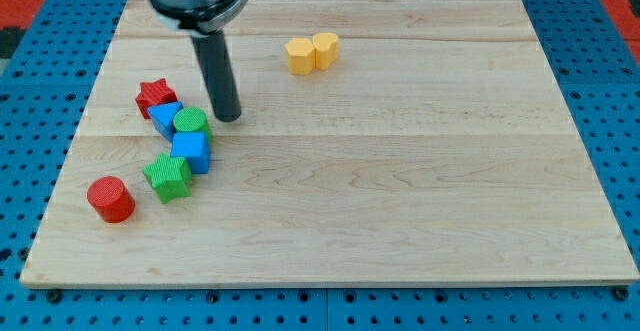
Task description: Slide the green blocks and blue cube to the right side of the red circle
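green star block (167, 176), ridged, beside blue cube (192, 152)

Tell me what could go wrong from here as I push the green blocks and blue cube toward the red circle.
My tip sits just right of the green cylinder block, so a push from here would likely send it left, wide of the goal. The blue cube, green star-shaped block, another blue block and red star block are tightly clustered, so they may drag along. The red cylinder block could get knocked.
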Available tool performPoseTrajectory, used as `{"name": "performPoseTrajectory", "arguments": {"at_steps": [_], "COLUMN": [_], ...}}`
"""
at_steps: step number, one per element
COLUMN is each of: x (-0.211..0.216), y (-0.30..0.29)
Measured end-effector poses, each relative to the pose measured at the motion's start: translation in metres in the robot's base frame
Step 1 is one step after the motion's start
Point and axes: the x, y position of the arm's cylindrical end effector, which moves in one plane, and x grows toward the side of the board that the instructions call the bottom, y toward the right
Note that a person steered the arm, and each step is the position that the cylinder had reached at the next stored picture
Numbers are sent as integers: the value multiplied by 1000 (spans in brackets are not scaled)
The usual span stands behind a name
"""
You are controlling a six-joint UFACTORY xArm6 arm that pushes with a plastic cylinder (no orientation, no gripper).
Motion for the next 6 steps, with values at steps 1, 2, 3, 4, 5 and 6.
{"name": "performPoseTrajectory", "arguments": {"at_steps": [1, 2, 3, 4, 5, 6], "x": [-31, -28, 10, 15, 22, 1], "y": [-60, -99, -98, -85, -60, -36]}}
